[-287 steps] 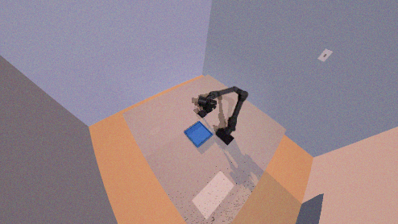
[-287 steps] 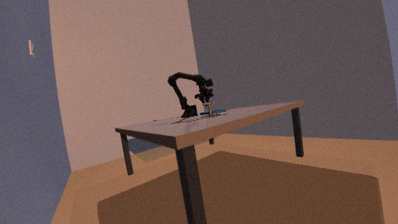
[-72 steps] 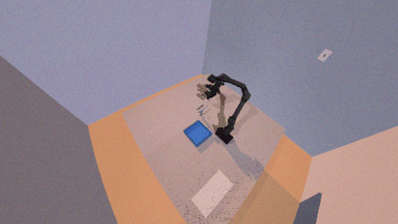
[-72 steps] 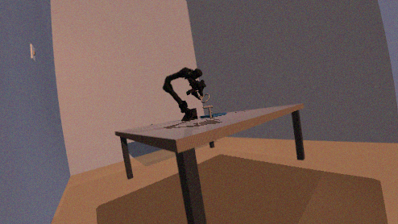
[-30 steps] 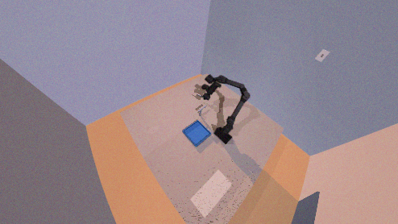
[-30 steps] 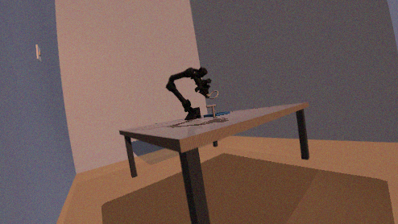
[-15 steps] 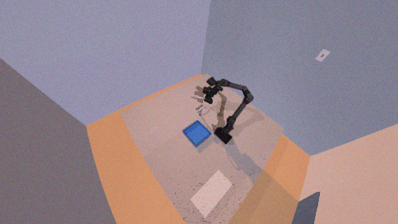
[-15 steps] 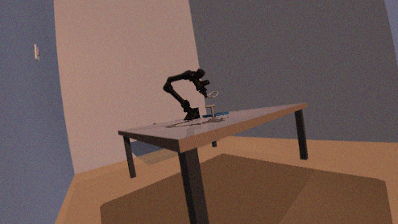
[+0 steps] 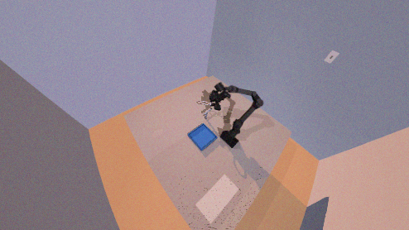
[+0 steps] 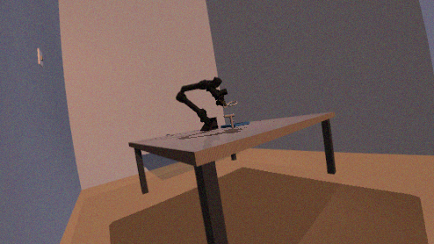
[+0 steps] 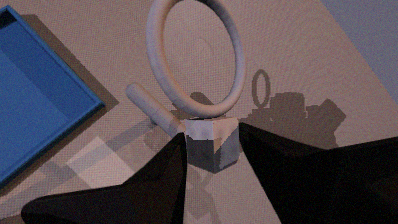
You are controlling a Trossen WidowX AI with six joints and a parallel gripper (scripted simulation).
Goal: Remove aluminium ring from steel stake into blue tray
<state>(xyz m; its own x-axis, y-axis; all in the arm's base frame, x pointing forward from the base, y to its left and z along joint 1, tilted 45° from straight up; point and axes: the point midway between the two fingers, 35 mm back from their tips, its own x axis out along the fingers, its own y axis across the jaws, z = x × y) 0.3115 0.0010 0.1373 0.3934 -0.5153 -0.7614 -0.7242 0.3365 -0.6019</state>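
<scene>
Black two-fingered end effector (image 9: 211, 103) (image 10: 224, 104) (image 11: 210, 133) clamped on the small, block-shaped metal tab of the pale grey aluminium ring (image 9: 199, 102) (image 10: 236, 103) (image 11: 240, 65). Ring off the stake and up in the air, outside the square blue tray (image 9: 202, 136) (image 10: 242, 124) (image 11: 30, 100), which serves as landmark.

Near the tray, on the ring's side of it in the top view: the upright steel stake (image 9: 207, 112) (image 10: 232, 122) with its round cross-bar (image 10: 228, 115) (image 11: 150, 107). From above, the stake shows between ring and tray. Black arm base (image 9: 229, 139) (image 10: 209, 125) just beside another side of the tray, on the pale grey counter (image 9: 161, 136) (image 10: 264, 132) (image 11: 300, 30).

Hard to make out: in the exterior view the tray is a thin blue strip, partly behind the stake. Wrist view cuts off the tray at the left and the ring's far edge at the top; one end of the cross-bar is hidden behind the tab and finger.

Ring: smooth, rounded stock, an open hoop rising beyond the fingertips in the wrist view. Tab flat-faced, sharp-cornered, light on top, darker grey below.
</scene>
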